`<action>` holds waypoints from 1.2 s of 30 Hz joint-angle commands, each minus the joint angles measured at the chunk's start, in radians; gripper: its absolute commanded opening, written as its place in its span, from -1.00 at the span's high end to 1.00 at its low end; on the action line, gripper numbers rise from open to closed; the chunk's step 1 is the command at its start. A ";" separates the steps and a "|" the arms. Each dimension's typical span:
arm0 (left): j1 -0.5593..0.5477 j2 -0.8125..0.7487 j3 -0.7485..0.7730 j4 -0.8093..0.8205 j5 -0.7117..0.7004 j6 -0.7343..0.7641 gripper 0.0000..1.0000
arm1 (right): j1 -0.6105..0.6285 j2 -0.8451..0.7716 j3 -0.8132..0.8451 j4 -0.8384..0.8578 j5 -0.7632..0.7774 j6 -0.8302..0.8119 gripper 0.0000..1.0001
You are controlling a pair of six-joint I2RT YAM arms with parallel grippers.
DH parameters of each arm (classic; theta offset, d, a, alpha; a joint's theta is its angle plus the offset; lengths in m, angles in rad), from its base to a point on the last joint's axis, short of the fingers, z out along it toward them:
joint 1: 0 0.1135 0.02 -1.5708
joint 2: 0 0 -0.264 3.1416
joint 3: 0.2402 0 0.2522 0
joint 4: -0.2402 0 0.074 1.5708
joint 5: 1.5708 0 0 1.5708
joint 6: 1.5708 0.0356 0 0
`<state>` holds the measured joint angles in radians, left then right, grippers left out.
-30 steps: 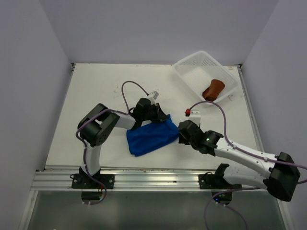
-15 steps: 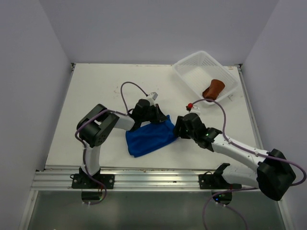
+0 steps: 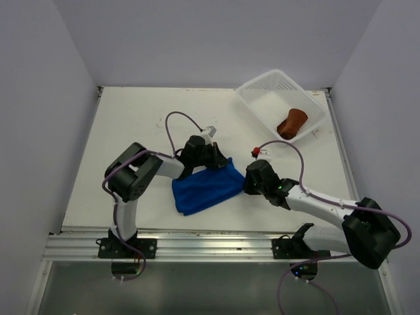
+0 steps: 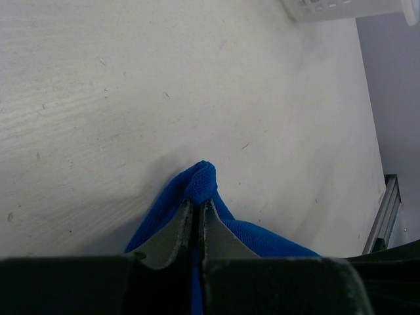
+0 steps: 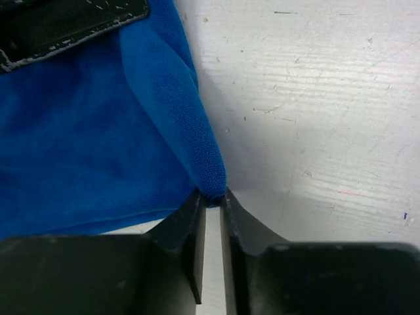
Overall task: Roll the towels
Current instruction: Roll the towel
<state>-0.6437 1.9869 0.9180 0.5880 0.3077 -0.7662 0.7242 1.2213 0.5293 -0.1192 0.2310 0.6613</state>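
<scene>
The blue towel [image 3: 207, 187] lies mostly flat on the table between the two arms. My left gripper [image 3: 220, 159] is shut on its far corner, and the left wrist view shows that corner [image 4: 202, 180] bunched just past the closed gripper [image 4: 197, 205]. At the towel's right corner is my right gripper [image 3: 245, 184]. In the right wrist view its jaws stand narrow, with the gripper [image 5: 211, 198] pinching the tip of the blue cloth [image 5: 98, 131]. The rust-brown towel [image 3: 292, 122] lies rolled inside the white mesh basket [image 3: 262, 98].
The basket stands at the table's back right corner, tilted against the edge. A purple cable [image 3: 174, 118] loops over the table behind the left arm. An aluminium rail [image 3: 197, 246] runs along the near edge. Grey walls close in on both sides.
My right gripper has come in to the blue towel's right corner and its jaws have narrowed onto the cloth. The left gripper still holds the far corner.
</scene>
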 commanded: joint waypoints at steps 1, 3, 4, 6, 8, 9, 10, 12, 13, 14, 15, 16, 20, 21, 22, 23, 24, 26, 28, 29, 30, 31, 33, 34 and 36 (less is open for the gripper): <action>0.003 -0.036 0.016 0.021 -0.002 0.024 1.00 | -0.003 -0.049 -0.003 0.070 0.011 -0.078 0.74; 0.003 -0.037 0.022 0.015 -0.002 0.025 1.00 | -0.005 -0.043 0.017 0.029 0.013 -0.118 0.86; 0.003 -0.037 0.025 0.012 -0.002 0.025 1.00 | -0.003 -0.045 0.018 0.023 0.013 -0.126 0.96; 0.003 -0.040 0.035 0.003 -0.002 0.027 1.00 | 0.000 -0.057 0.011 0.016 0.013 -0.147 1.00; 0.003 -0.043 0.044 -0.007 -0.009 0.036 1.00 | 0.012 -0.075 0.005 0.003 0.024 -0.161 1.00; 0.003 -0.043 0.047 -0.014 -0.009 0.038 1.00 | 0.018 -0.077 0.000 0.001 0.036 -0.169 1.00; 0.004 -0.043 0.051 -0.016 -0.013 0.039 1.00 | 0.035 -0.077 0.000 -0.002 0.044 -0.172 1.00; 0.004 -0.040 0.061 -0.022 -0.013 0.038 1.00 | 0.079 -0.074 0.001 -0.019 0.085 -0.186 1.00; 0.004 -0.040 0.064 -0.020 -0.012 0.038 1.00 | 0.104 -0.074 0.003 -0.026 0.123 -0.190 1.00; 0.004 -0.042 0.065 -0.024 -0.012 0.036 1.00 | 0.133 -0.063 0.017 -0.052 0.160 -0.201 1.00; 0.004 -0.042 0.067 -0.025 -0.015 0.036 1.00 | 0.162 -0.053 0.029 -0.074 0.198 -0.206 1.00; 0.004 -0.043 0.070 -0.031 -0.018 0.031 1.00 | 0.214 -0.039 0.041 -0.095 0.277 -0.209 1.00; 0.007 -0.057 0.071 -0.047 -0.035 0.031 1.00 | 0.294 0.055 0.101 -0.218 0.446 -0.200 1.00; 0.010 -0.060 0.070 -0.051 -0.035 0.033 1.00 | 0.305 0.084 0.113 -0.224 0.462 -0.201 1.00; 0.012 -0.063 0.067 -0.051 -0.038 0.034 1.00 | 0.328 0.095 0.118 -0.229 0.475 -0.203 1.00; 0.018 -0.072 0.062 -0.056 -0.036 0.036 1.00 | 0.340 0.105 0.123 -0.235 0.497 -0.209 1.00; 0.019 -0.077 0.058 -0.057 -0.038 0.036 1.00 | 0.352 0.133 0.139 -0.243 0.511 -0.210 1.00; 0.030 -0.094 0.042 -0.059 -0.041 0.036 1.00 | 0.383 0.162 0.158 -0.260 0.542 -0.210 1.00; 0.033 -0.102 0.035 -0.065 -0.039 0.039 1.00 | 0.409 0.207 0.179 -0.264 0.565 -0.213 1.00; 0.038 -0.109 0.032 -0.066 -0.038 0.041 1.00 | 0.417 0.222 0.189 -0.279 0.571 -0.213 1.00; 0.036 -0.114 0.027 -0.066 -0.038 0.041 1.00 | 0.440 0.236 0.210 -0.287 0.593 -0.212 1.00; 0.038 -0.117 0.021 -0.065 -0.039 0.041 1.00 | 0.452 0.266 0.219 -0.293 0.602 -0.213 1.00; 0.039 -0.115 0.016 -0.066 -0.039 0.042 1.00 | 0.474 0.297 0.250 -0.318 0.622 -0.212 1.00; 0.038 -0.112 0.012 -0.066 -0.038 0.044 1.00 | 0.491 0.311 0.259 -0.326 0.640 -0.210 1.00; 0.038 -0.109 0.007 -0.065 -0.042 0.044 1.00 | 0.511 0.354 0.293 -0.358 0.662 -0.201 1.00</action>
<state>-0.6353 1.9118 0.9348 0.4858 0.3244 -0.7620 1.2007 1.5352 0.7719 -0.3721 0.8223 0.4484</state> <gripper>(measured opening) 0.042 0.033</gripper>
